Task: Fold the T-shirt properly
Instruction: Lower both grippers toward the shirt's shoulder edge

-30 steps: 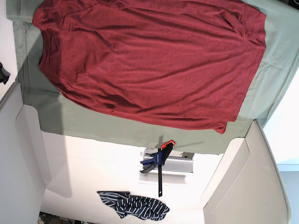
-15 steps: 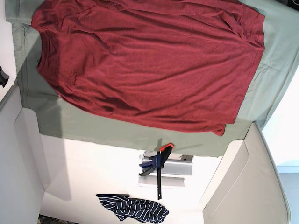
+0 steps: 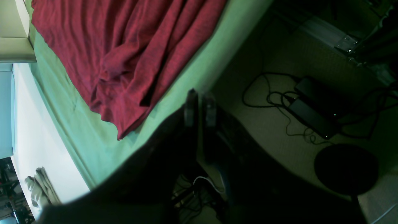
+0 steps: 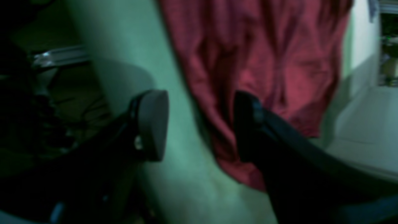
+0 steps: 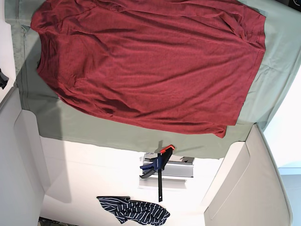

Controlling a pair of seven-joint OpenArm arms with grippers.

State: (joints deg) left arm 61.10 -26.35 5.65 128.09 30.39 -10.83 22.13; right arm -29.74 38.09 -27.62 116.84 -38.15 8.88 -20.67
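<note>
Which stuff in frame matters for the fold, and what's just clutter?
Job: T-shirt; green cloth under it; left gripper; right gripper.
Lying about: clamp; striped garment; floor cables.

- T-shirt [image 5: 146, 61]: spread on the table cover [image 5: 277, 61], filling the upper part of the base view. The cover shows past it at left, right and below.
- Clamp [image 5: 160, 169]: lower centre, below the cover's edge, lying across a bracket [image 5: 181, 167].
- Small garment [image 5: 136, 210]: bottom centre, just below the clamp's tip, well apart from the T-shirt.
- Left gripper [image 3: 199, 107]: at the cover's edge, right of the T-shirt's corner, apart from it.
- Right gripper [image 4: 199, 124]: the T-shirt's edge lies between its fingers in the right wrist view.
</note>
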